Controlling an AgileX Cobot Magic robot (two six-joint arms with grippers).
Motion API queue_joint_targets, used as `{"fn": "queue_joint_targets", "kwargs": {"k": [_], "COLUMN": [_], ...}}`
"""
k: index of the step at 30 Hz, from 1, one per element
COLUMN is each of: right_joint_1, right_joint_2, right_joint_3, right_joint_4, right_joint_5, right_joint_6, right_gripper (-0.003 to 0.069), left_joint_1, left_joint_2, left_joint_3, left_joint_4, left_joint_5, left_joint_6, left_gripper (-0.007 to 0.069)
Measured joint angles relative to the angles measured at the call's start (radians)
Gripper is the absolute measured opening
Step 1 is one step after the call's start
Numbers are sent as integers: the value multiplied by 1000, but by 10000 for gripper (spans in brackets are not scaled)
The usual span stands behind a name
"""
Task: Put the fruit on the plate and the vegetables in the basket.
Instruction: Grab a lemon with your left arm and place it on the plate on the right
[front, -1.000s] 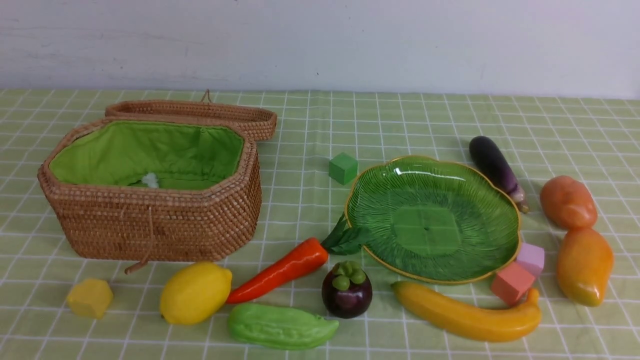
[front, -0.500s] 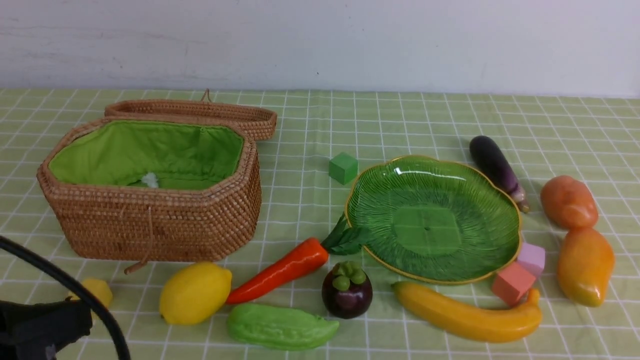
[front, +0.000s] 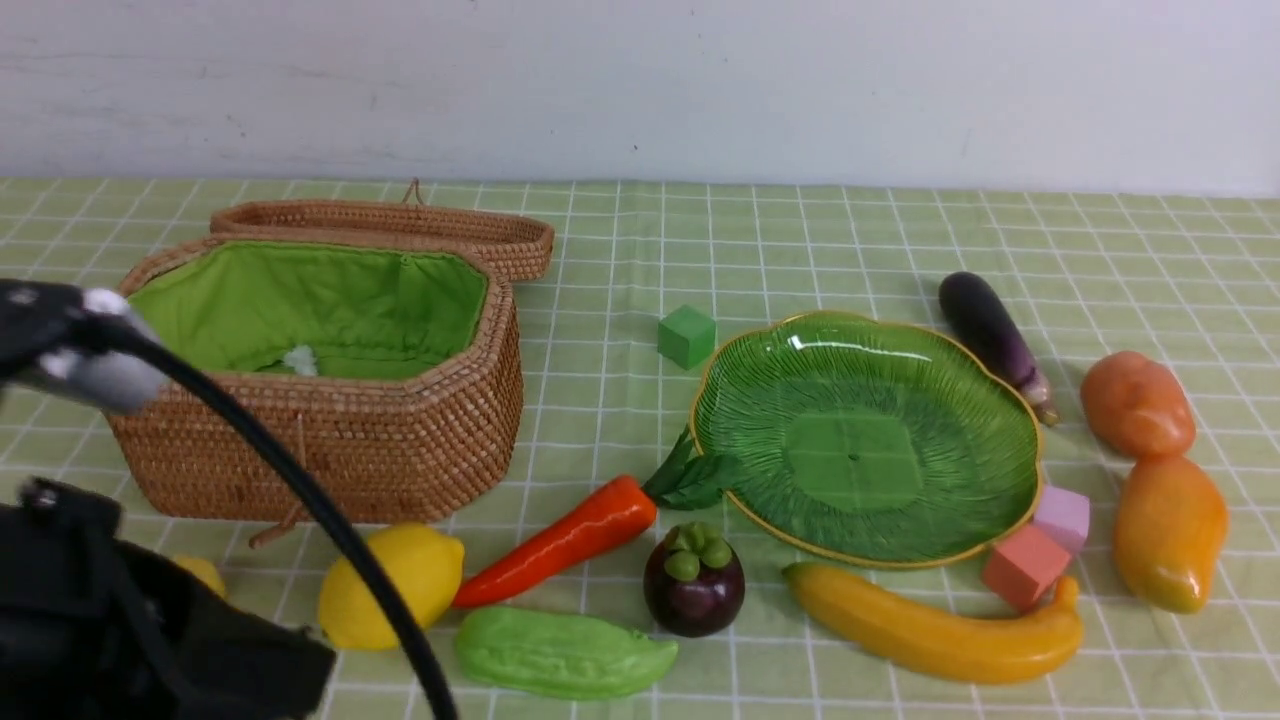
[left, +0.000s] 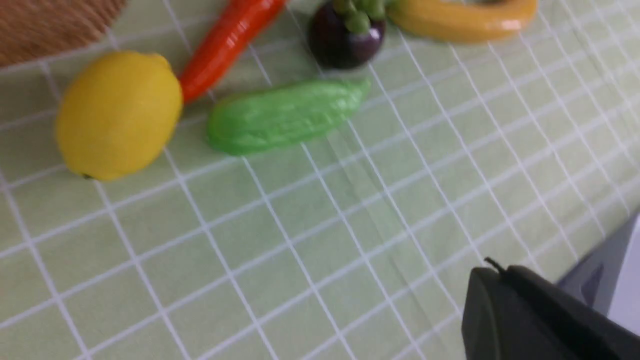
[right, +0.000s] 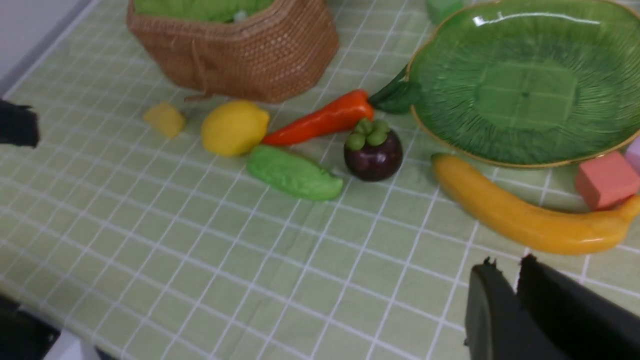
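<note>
As it hangs empty, left end effector (left: 500, 272) closed

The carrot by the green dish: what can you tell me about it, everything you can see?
The carrot is a glossy orange-red toy, plastic by its shine, tapering to a point, with dark green leaves at its thick end. It lies flat and slanted on the checked cloth. The leaves lie against the rim of the plate. Its tip reaches the lemon and seems to touch it. The mangosteen sits close by, apart.
</note>
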Motion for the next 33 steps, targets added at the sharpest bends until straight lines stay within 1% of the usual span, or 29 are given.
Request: {"fn": "queue_joint_targets", "kwargs": {"k": [2,4,7,12,13,14,16,20,21,22,23,26,28,32,33], "right_joint_1": [2,2,2,2,2,2,2,4,4,4,4,4,4,4,4], "right_joint_2": [27,32,30,27,24,24,21,19,18,18,15,6,3,0,0], "right_joint_3": [-51,-87,-122,-129,-129,-130,-131,-133,-133,-133,-133,-133,-133,-133,-133], "right_joint_4": [24,42,62,69,69,69,69,69,69,69,69,69,69,69,69], "right_joint_5": [33,52,76,113,124,125,135,146,146,146,147,149,149,149,149], "right_joint_6": [-57,-105,-149,-176,-184,-184,-198,-207,-207,-207,-207,-210,-210,-210,-210], "right_gripper": [85,85,87,90,93,93,96,98,99,99,101,106,107,111,111], "left_joint_1": [-75,-109,-116,-116,-116,-116,-116,-116,-116,-116,-116,-116,-116,-116,-116], "left_joint_2": [43,81,141,262,320,326,392,485,501,506,521,546,564,609,624], "left_joint_3": [-11,-17,-23,-24,-24,-24,-24,-24,-24,-24,-24,-24,-24,-27,-27], "left_joint_4": [54,115,193,302,345,349,400,468,485,491,512,572,621,693,718], "left_joint_5": [8,1,-19,-84,-119,-123,-167,-259,-290,-300,-331,-386,-429,-490,-502], "left_joint_6": [-17,-30,-35,-36,-37,-37,-47,-59,-60,-60,-60,-72,-104,-147,-155], "left_gripper": [-13,-13,-13,-13,-7,-6,19,115,160,169,234,375,482,572,579]}}
